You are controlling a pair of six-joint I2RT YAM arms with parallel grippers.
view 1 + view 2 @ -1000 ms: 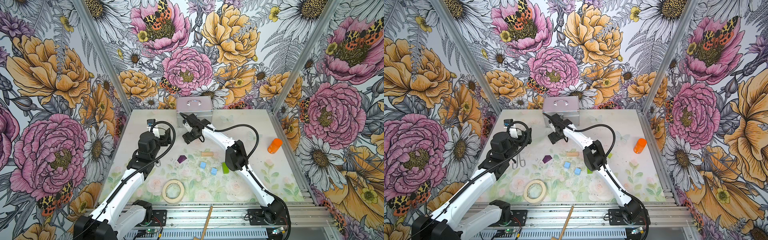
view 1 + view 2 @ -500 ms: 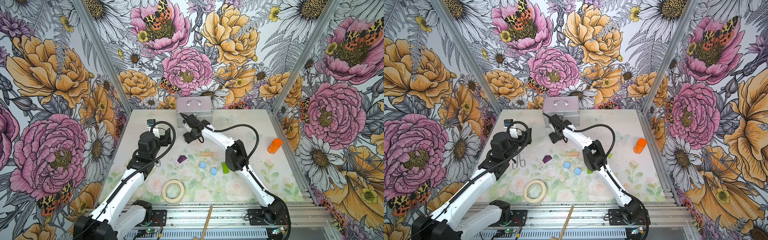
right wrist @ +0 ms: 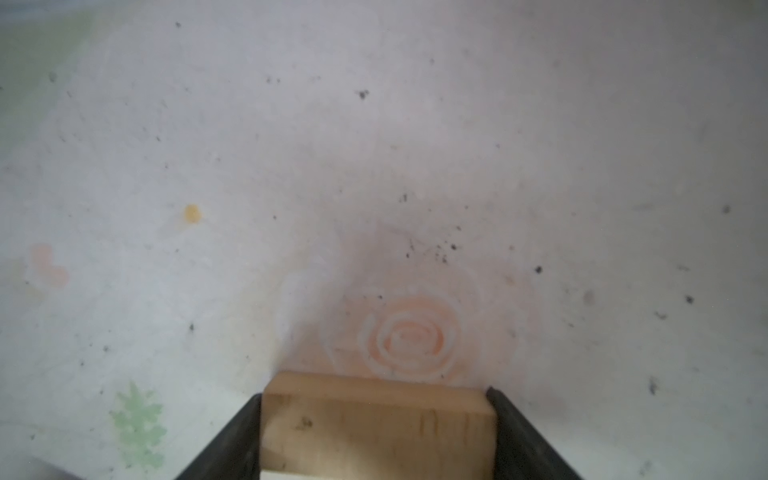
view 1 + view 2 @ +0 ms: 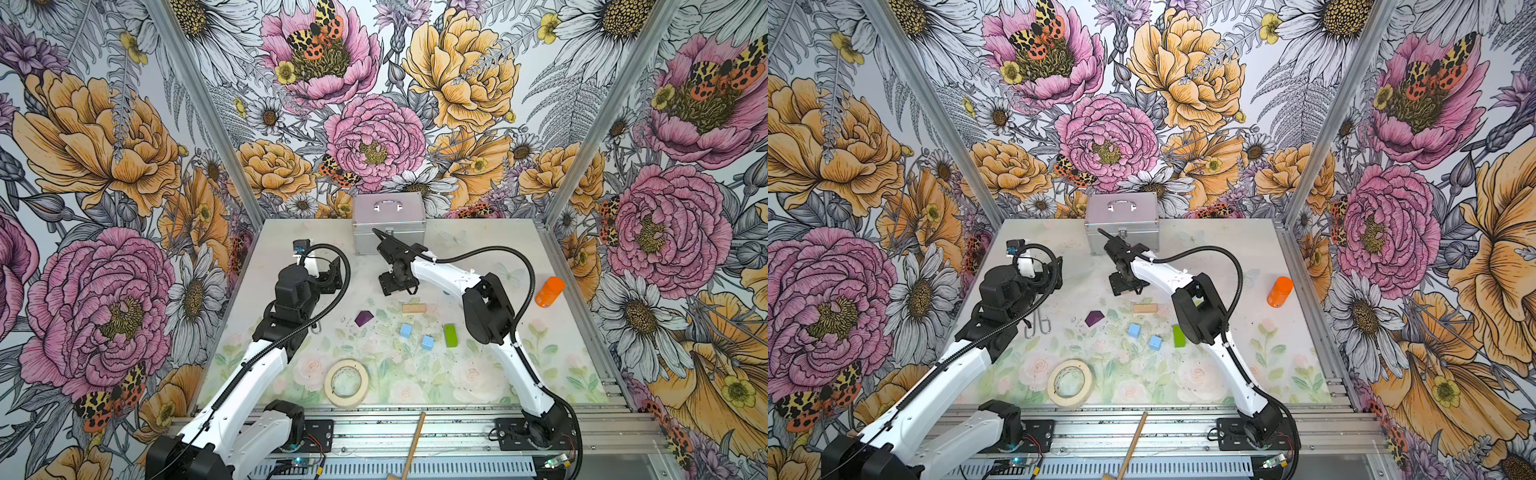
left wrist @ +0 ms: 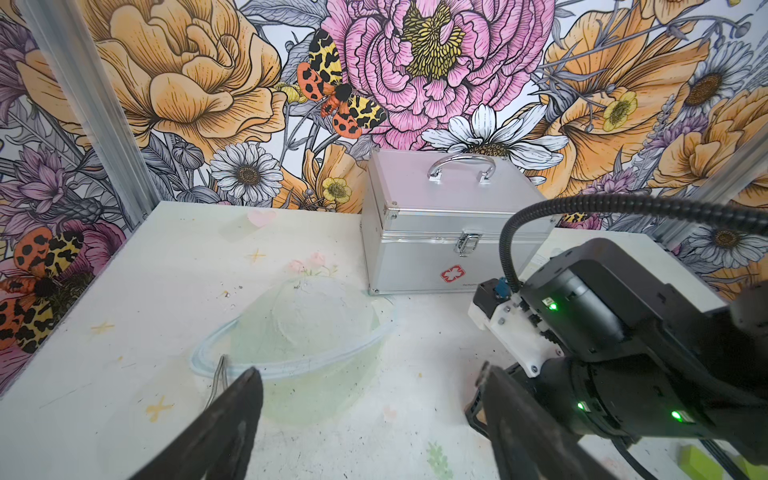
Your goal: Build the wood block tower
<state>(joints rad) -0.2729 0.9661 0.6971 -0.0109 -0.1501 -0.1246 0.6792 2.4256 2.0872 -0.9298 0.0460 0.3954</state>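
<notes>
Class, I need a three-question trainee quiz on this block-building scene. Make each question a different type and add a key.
1. True or false: the left gripper holds a block.
2. Multiple choice: what sits between the fingers of the right gripper? A) tan wooden block B) tape roll C) orange container
3. Count: how many light-blue cubes lie loose on the table?

Key
1. False: its jaws stand open with nothing between them.
2. A: the tan wooden block, with a finger against each side.
3. Two.
</notes>
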